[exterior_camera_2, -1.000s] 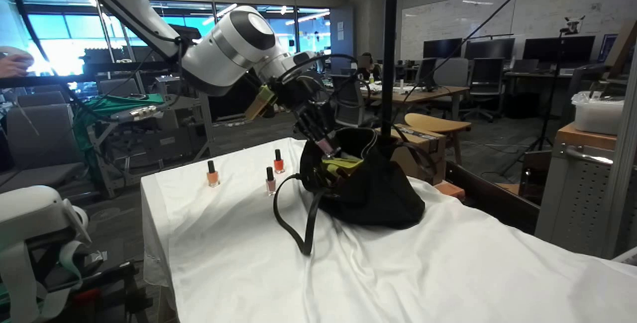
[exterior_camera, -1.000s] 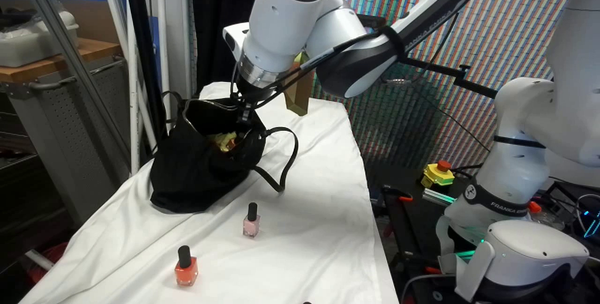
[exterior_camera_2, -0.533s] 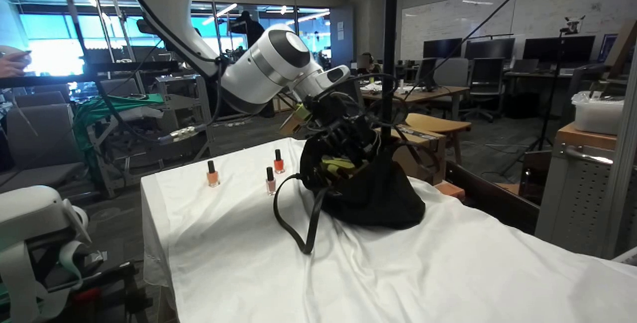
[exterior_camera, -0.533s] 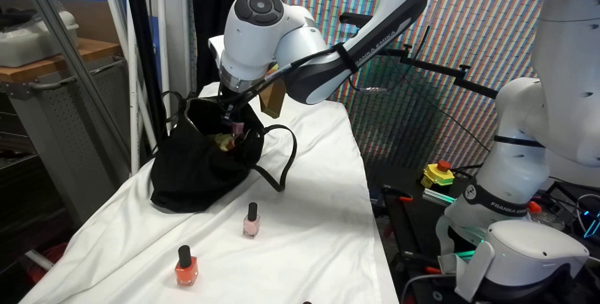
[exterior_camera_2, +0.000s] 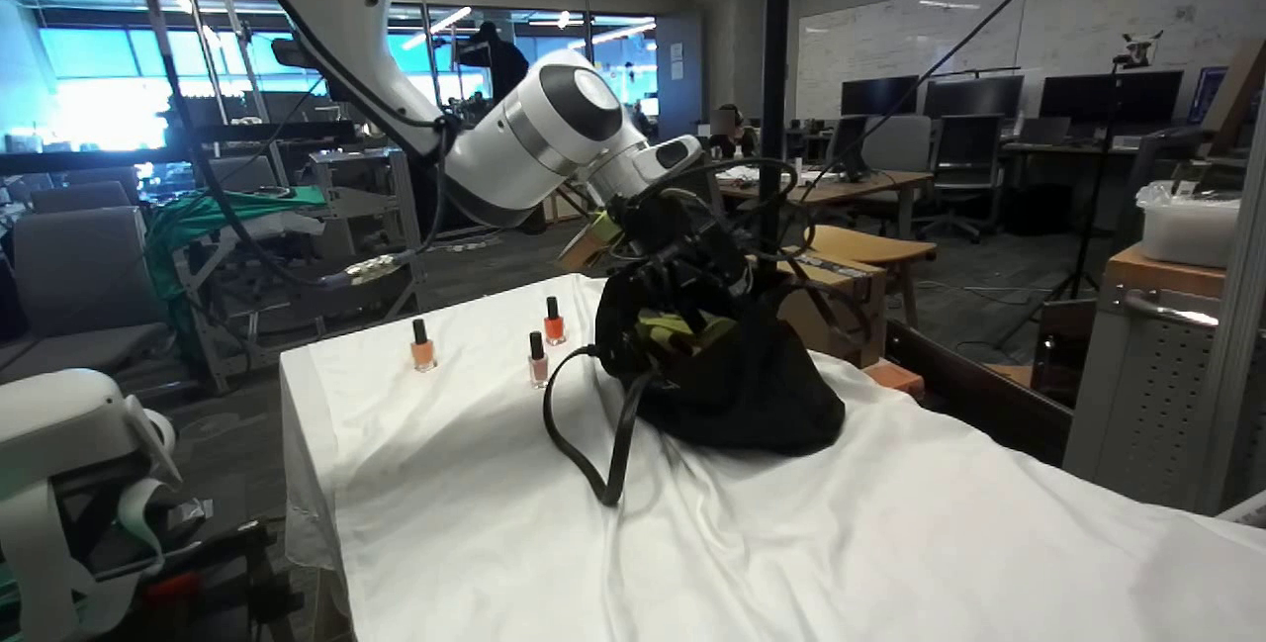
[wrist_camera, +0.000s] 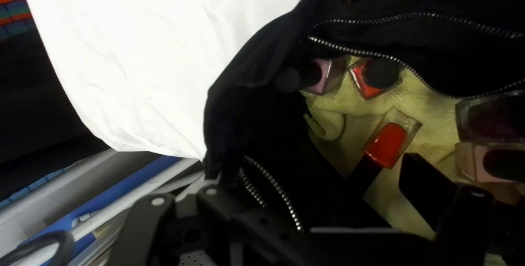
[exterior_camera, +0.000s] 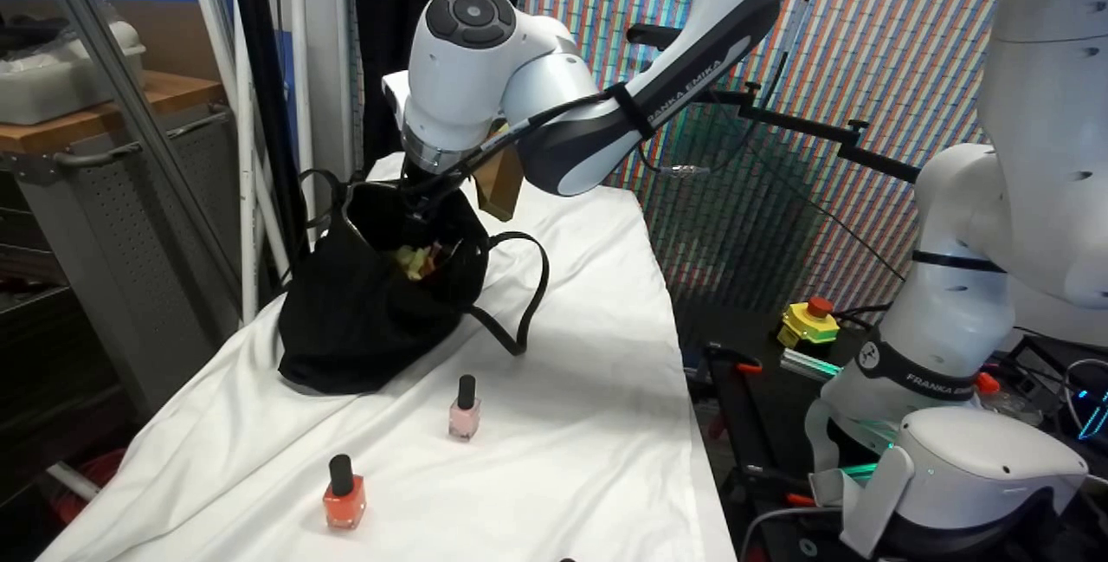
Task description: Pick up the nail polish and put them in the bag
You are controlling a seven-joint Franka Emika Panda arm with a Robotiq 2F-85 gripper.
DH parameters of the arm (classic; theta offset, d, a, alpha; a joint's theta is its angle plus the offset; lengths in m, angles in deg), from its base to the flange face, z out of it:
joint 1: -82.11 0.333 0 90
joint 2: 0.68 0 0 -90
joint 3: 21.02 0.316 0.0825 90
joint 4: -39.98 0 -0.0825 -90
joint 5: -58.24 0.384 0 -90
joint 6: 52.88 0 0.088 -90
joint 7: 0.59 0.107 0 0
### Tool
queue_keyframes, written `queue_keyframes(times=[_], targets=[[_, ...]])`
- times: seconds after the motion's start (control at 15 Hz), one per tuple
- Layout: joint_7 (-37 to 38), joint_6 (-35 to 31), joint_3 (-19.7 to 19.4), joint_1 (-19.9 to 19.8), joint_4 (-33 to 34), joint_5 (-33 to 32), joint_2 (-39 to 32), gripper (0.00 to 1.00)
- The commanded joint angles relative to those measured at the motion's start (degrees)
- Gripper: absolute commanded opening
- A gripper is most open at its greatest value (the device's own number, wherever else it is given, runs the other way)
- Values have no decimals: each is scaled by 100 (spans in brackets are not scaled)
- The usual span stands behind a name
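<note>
- Claw (exterior_camera_2: 692, 294) spread wide inside the slouchy black fabric handbag (exterior_camera_2: 752, 395)!
- Red and pink square glass nail polish bottles (wrist_camera: 386, 145) in there too!
- Three more black-capped bottles (exterior_camera_2: 554, 328) standing upright on the white-draped table (exterior_camera_2: 475, 484)!

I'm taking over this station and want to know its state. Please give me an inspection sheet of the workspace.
Surface: white cloth, wrinkled.
Job's things: bag, open, on the cloth; pink polish, red polish and orange polish upright on the cloth; at least five bottles in the bag.
Clutter: cardboard box beyond the bag in an exterior view.
Pincer: open, in the bag's mouth; no bottle seen gripped.
Cables: black cable strapped along the arm.
Surroundings: stop button, desk, whiteboard.
</note>
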Motion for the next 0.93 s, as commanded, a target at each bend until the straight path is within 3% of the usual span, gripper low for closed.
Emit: queue_keyframes(times=[0.0, 0.33, 0.87], targets=[[-461, 132, 141, 8, -673, 568, 675, 100], [-898, 386, 337, 78, -1432, 1571, 1361, 100], [-873, 155, 784, 347, -2670, 2017, 2254, 100]])
